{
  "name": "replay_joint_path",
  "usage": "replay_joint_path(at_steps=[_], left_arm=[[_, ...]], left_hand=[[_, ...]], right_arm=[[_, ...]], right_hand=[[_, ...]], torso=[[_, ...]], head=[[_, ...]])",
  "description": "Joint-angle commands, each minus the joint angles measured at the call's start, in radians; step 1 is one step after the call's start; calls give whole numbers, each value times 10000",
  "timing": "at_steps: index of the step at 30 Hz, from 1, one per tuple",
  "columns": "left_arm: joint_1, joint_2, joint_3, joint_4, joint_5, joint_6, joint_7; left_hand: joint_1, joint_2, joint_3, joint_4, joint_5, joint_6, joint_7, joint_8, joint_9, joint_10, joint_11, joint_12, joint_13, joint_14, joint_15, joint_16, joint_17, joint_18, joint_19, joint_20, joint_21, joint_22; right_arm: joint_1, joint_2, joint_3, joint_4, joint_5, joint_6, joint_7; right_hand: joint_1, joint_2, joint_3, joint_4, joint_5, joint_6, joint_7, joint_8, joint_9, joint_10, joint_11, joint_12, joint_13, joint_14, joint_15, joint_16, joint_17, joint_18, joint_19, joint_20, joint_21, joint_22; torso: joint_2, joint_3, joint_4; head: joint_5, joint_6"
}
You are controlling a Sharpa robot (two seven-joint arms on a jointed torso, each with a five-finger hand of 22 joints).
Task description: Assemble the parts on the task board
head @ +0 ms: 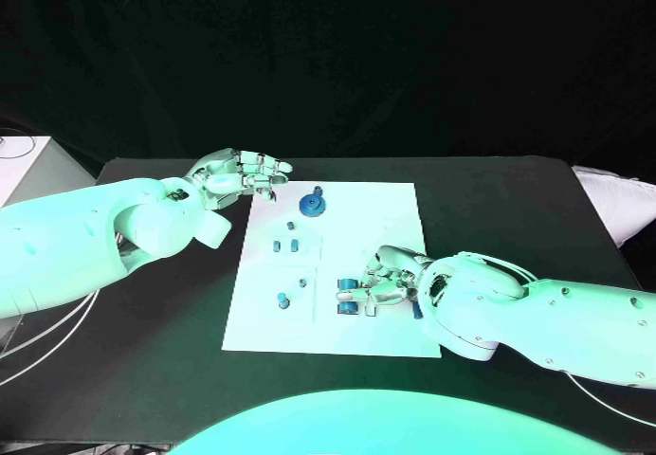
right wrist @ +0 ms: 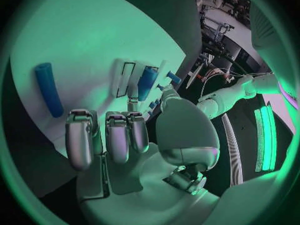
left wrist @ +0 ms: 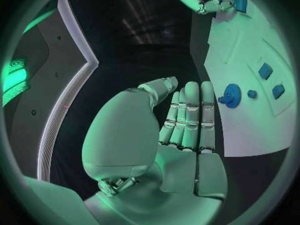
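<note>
The task board lies in the middle of the black table, with blue parts scattered over it: a round geared part at its far edge, two small blocks near the middle, another small piece on the near left, and a long blue cylinder lying loose on the white surface.

The right hand works raised above the board's near right area. Its fingers are curled in over a single thick blue peg, and in the right wrist view its thumb tip seems to press this peg by an outlined slot; whether the peg is truly pinched I cannot tell. The step in hand looks like seating this peg.

The left hand hovers at the board's far left corner, just beside the geared part, holding nothing, its fingers straight and pressed together.

Next, the right hand probably leaves the peg lying in its outline and moves to the long blue cylinder on the right, without nudging the neighbouring pieces.
</note>
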Motion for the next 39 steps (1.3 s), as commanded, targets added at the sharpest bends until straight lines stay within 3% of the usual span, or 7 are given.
replay_joint_path(at_steps=[1,8,11,14,22,28,39], left_arm=[[2,17,6,16,-18,164,41],[2,20,4,12,-19,171,36],[2,19,3,10,-20,176,32],[1,18,3,10,-21,178,32],[0,6,1,17,-21,119,125],[-3,-4,-1,30,-22,39,257],[-59,-89,-10,102,-22,-1,336]], left_hand=[[-86,5,-26,57,42,-89,66,27,-12,-58,9,24,-16,-63,20,27,-17,150,-2,96,-44,-9],[-100,9,-27,72,43,-103,71,40,-16,-74,13,33,-18,-70,25,30,-18,149,-3,100,-58,-19],[-100,9,-27,72,43,-103,71,40,-16,-74,13,33,-18,-70,25,30,-18,149,-3,100,-58,-19],[-100,9,-27,72,43,-103,71,40,-16,-74,13,33,-18,-70,25,30,-18,149,-3,100,-58,-19],[-97,15,-24,75,44,-112,72,51,-18,-80,13,43,-18,-73,26,34,-18,151,-1,102,-67,-25],[-87,27,-17,74,46,-115,71,63,-19,-69,10,61,-14,-72,24,39,-17,152,2,102,-71,-28],[-82,33,-15,74,46,-114,69,75,-19,-57,7,78,-10,-71,23,45,-16,153,7,102,-73,-31]], right_arm=[[-10,-20,-3,13,-275,148,59],[-11,-150,-3,110,-289,-21,183],[-12,-295,-3,199,-213,-184,518],[-10,-437,-3,285,-69,-388,841],[182,-1344,1,705,734,-1192,2131],[369,-2404,-4,923,708,-1084,2716],[224,-3594,-82,1003,-889,-818,2485]], right_hand=[[-95,-1,-178,11,-47,-80,15,45,-11,791,-14,-57,2329,1025,-5,61,2628,-31,821,-32,-32,2384],[-62,5,-299,4,-49,-91,15,67,-14,799,-14,-44,2338,1025,-4,61,2628,-34,825,-31,-13,2389],[712,331,-264,-32,239,-146,18,114,-38,794,-12,-64,2334,1025,-3,61,2628,-31,821,-31,-29,2385],[1368,368,-307,-52,353,-248,36,108,-76,791,-3,-75,2333,1025,1,61,2628,-27,816,-31,-49,2380],[2433,504,-456,-79,1291,-590,155,-37,-150,796,95,-63,2349,1025,77,61,2628,-12,794,25,-139,2357],[3243,378,-505,-136,1294,-727,234,-176,-200,815,161,-18,2377,1025,135,61,2628,-26,810,76,-66,2376],[3650,183,-594,-96,1262,-692,269,-276,-253,794,196,-61,2359,1025,168,61,2628,-30,815,110,-40,2383]], torso=[[-3,0,1],[-3,2,7],[-2,2,8],[-8,0,1],[-27,-10,-9],[-28,-22,-16],[-34,54,-78]], head=[[-10,1],[-23,1],[-13,1],[-15,1],[-74,1],[-185,1],[-401,1]])
